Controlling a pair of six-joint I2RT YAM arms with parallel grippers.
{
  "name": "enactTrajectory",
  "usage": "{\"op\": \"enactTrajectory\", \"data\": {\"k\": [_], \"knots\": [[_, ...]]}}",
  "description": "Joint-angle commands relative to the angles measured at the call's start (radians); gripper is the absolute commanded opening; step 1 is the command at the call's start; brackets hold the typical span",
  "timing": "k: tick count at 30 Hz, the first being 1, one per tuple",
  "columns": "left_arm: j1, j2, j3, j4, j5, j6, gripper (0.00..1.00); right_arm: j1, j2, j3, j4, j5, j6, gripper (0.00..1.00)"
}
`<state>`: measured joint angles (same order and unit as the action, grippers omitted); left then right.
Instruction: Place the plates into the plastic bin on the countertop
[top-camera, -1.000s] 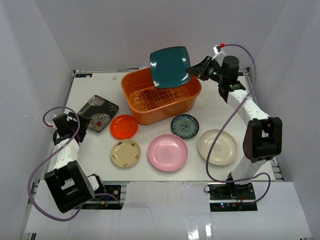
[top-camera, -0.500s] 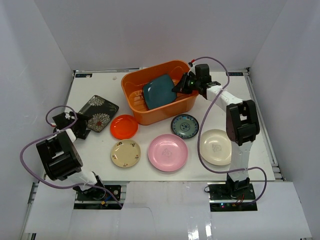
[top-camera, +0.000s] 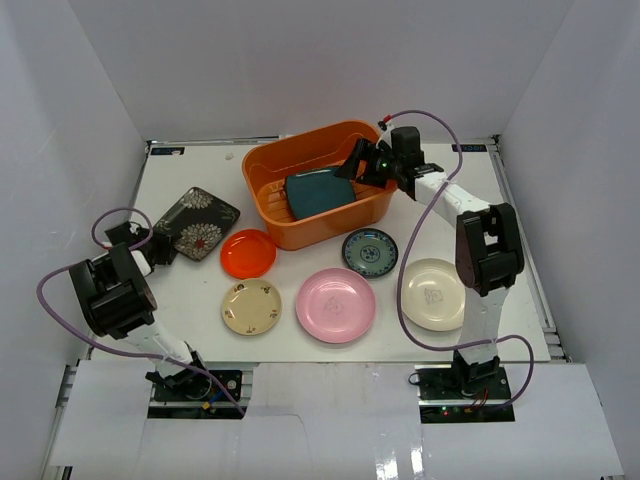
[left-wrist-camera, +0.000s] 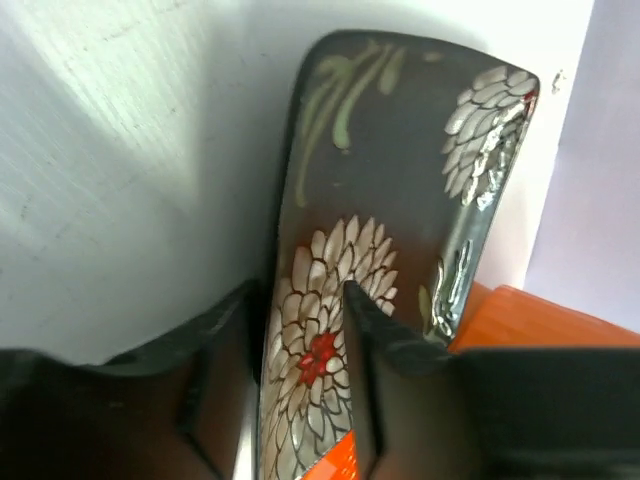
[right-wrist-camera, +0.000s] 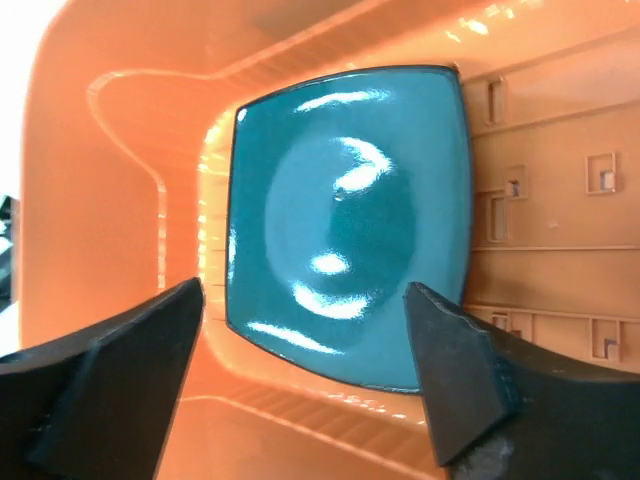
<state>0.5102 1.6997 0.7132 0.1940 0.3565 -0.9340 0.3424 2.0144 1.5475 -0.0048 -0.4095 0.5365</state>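
Note:
The teal square plate (top-camera: 318, 192) (right-wrist-camera: 350, 215) lies inside the orange plastic bin (top-camera: 330, 228) (right-wrist-camera: 120, 180), against its near wall. My right gripper (top-camera: 358, 162) (right-wrist-camera: 305, 300) hangs open just above that plate, fingers apart and holding nothing. On the white countertop (top-camera: 200, 170) at the left, the black square floral plate (top-camera: 197, 222) (left-wrist-camera: 400, 170) has its near rim between the fingers of my left gripper (top-camera: 157, 243) (left-wrist-camera: 302, 295), one finger under it and one on its face.
In front of the bin lie a red-orange plate (top-camera: 248, 253), a beige plate with small motifs (top-camera: 251, 306), a pink plate (top-camera: 335, 304), a blue-green patterned plate (top-camera: 370, 252) and a cream plate (top-camera: 435, 294). White walls bound the table.
My right gripper carried the teal plate down into the bin and let go of it. My left gripper is closing on the black plate's rim.

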Motion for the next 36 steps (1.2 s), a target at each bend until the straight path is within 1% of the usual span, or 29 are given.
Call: {"op": "enactTrajectory", "data": {"k": [1, 2, 3, 4, 5, 7, 10, 13, 14, 15, 17, 18, 19, 24, 29, 32, 33, 34, 35, 36], "knots": [[-0.002, 0.034, -0.026, -0.036, -0.059, 0.02, 0.47, 0.003, -0.129, -0.012, 0.086, -0.009, -0.023, 0.91], [-0.002, 0.034, -0.027, -0.031, -0.062, 0.021, 0.35, 0.003, -0.159, -0.03, 0.101, -0.011, -0.024, 0.92], [-0.004, 0.034, -0.029, -0.028, -0.07, 0.023, 0.29, 0.004, -0.177, -0.041, 0.111, -0.014, -0.024, 0.98], [-0.002, 0.034, -0.032, -0.025, -0.071, 0.023, 0.23, 0.004, -0.193, -0.055, 0.123, -0.014, -0.024, 0.98], [-0.002, 0.037, -0.032, -0.013, -0.07, 0.021, 0.12, 0.006, -0.224, -0.079, 0.143, -0.018, -0.023, 0.94], [-0.002, 0.037, -0.035, -0.007, -0.06, 0.02, 0.0, 0.006, -0.253, -0.099, 0.157, -0.035, -0.021, 0.94], [-0.002, 0.002, -0.053, 0.016, -0.047, 0.012, 0.0, 0.012, -0.313, -0.162, 0.206, -0.064, -0.009, 0.94], [-0.002, -0.093, -0.07, 0.051, -0.013, -0.017, 0.0, 0.027, -0.362, -0.21, 0.241, -0.103, -0.003, 0.94], [-0.002, -0.13, -0.086, 0.077, -0.005, -0.028, 0.0, 0.038, -0.377, -0.217, 0.246, -0.112, -0.004, 0.94], [-0.002, -0.211, -0.093, 0.091, 0.001, -0.054, 0.0, 0.043, -0.384, -0.225, 0.247, -0.12, -0.004, 0.94], [-0.002, -0.29, -0.104, 0.123, 0.01, -0.081, 0.0, 0.066, -0.401, -0.251, 0.256, -0.137, -0.013, 0.94], [-0.001, -0.354, -0.106, 0.137, 0.016, -0.103, 0.0, 0.072, -0.404, -0.259, 0.258, -0.14, -0.016, 0.94], [0.001, -0.38, -0.104, 0.154, 0.028, -0.144, 0.0, 0.078, -0.405, -0.267, 0.259, -0.146, -0.021, 0.94], [0.001, -0.538, -0.074, 0.203, 0.044, -0.219, 0.0, 0.109, -0.404, -0.267, 0.255, -0.179, -0.033, 0.95], [-0.01, -0.607, -0.011, 0.199, 0.114, -0.204, 0.0, 0.121, -0.411, -0.239, 0.253, -0.212, -0.041, 0.94], [-0.056, -0.595, 0.077, 0.156, 0.156, -0.154, 0.0, 0.119, -0.424, -0.213, 0.221, -0.213, -0.064, 0.96], [-0.109, -0.583, 0.107, 0.139, 0.173, -0.138, 0.0, 0.121, -0.431, -0.214, 0.215, -0.212, -0.076, 0.96], [-0.146, -0.569, 0.176, 0.098, 0.168, -0.118, 0.0, 0.119, -0.453, -0.221, 0.213, -0.194, -0.079, 0.98], [-0.194, -0.533, 0.218, 0.067, 0.159, -0.054, 0.0, 0.119, -0.468, -0.23, 0.212, -0.174, -0.085, 1.0], [-0.293, -0.506, 0.265, 0.03, 0.119, -0.02, 0.0, 0.119, -0.485, -0.26, 0.209, -0.151, -0.092, 0.91]]}}
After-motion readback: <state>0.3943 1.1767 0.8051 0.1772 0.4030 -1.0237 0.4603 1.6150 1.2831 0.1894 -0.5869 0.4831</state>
